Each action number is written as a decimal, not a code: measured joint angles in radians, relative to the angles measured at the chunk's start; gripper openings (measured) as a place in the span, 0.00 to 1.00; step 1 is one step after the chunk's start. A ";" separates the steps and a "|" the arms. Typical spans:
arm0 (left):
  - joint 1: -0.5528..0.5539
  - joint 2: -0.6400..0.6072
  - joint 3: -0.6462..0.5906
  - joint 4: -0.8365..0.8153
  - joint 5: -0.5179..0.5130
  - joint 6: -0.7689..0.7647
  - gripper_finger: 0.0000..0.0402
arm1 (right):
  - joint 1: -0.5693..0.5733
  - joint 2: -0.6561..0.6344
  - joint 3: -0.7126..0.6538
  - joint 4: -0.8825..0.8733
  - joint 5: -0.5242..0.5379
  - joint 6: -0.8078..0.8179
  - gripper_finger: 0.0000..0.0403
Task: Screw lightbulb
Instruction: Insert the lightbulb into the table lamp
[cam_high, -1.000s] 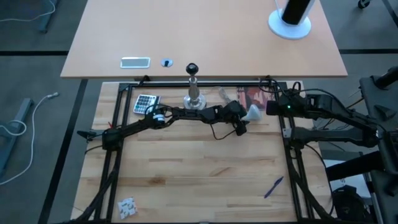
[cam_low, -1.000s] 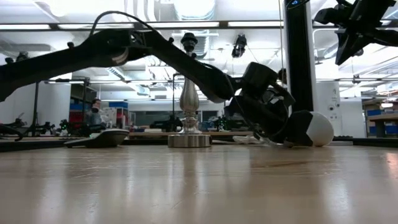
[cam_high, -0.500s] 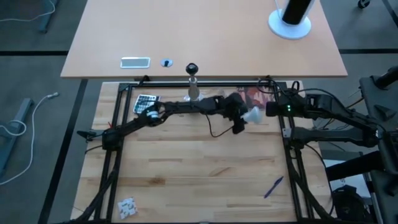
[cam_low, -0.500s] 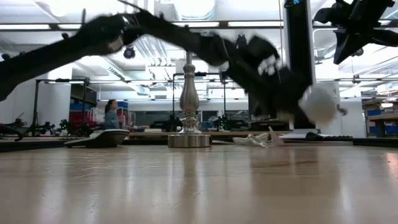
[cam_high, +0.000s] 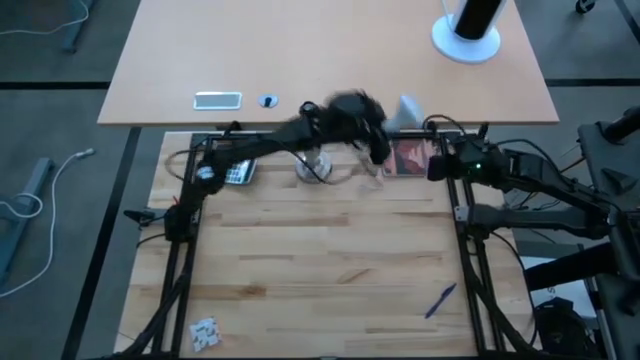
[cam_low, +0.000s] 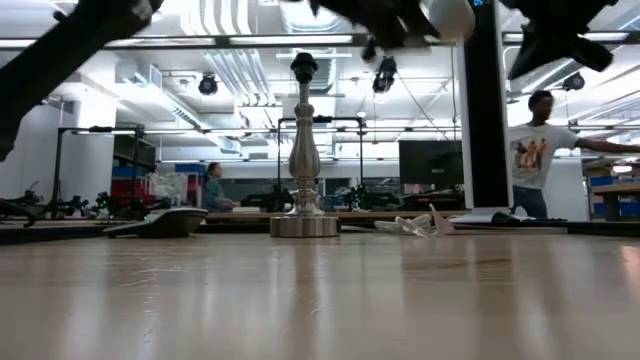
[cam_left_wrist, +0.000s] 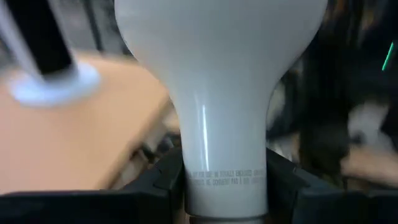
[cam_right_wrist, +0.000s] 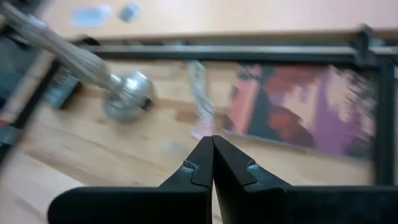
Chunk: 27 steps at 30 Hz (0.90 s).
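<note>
The white frosted lightbulb (cam_high: 408, 109) is high above the table's far edge, in my left gripper (cam_high: 385, 118), which is shut on it. It fills the left wrist view (cam_left_wrist: 221, 81) and shows at the top of the low view (cam_low: 447, 16). Its screw base is hidden. The silver stand (cam_low: 303, 150) with the black socket top stands on its round base (cam_high: 313, 168) on the table's far part, left of the bulb. My right gripper (cam_right_wrist: 212, 157) is shut and empty, held above the table's far right (cam_high: 437, 166). My left gripper pinches the bulb's narrow neck (cam_left_wrist: 224, 177) between its two fingers (cam_left_wrist: 163, 182), just above the hidden base. The round end points away from the gripper, toward the table's right. The bulb is lifted clear of the table.
A calculator (cam_high: 236, 168) lies left of the stand, with a crumpled clear wrapper (cam_low: 415, 224) and a coloured booklet (cam_high: 408, 158) to its right. A blue pen (cam_high: 439, 300) and a small white object (cam_high: 204, 333) lie near the front. People show in the room behind.
My left gripper has risen fast from the table with the bulb and swung toward the far edge. The bulb, which lay on the table right of the stand, now hangs high and clear of it.
</note>
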 joint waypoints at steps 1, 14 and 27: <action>0.009 -0.022 0.005 0.037 -0.008 0.001 0.32 | 0.000 -0.002 0.000 0.034 -0.003 -0.010 0.00; 0.152 -0.159 0.005 0.107 0.192 0.032 0.32 | -0.062 0.113 0.003 0.452 -0.114 -0.103 0.00; 0.297 -0.328 -0.041 0.041 0.494 0.057 0.32 | -0.302 0.264 0.003 0.693 -0.280 -0.079 0.00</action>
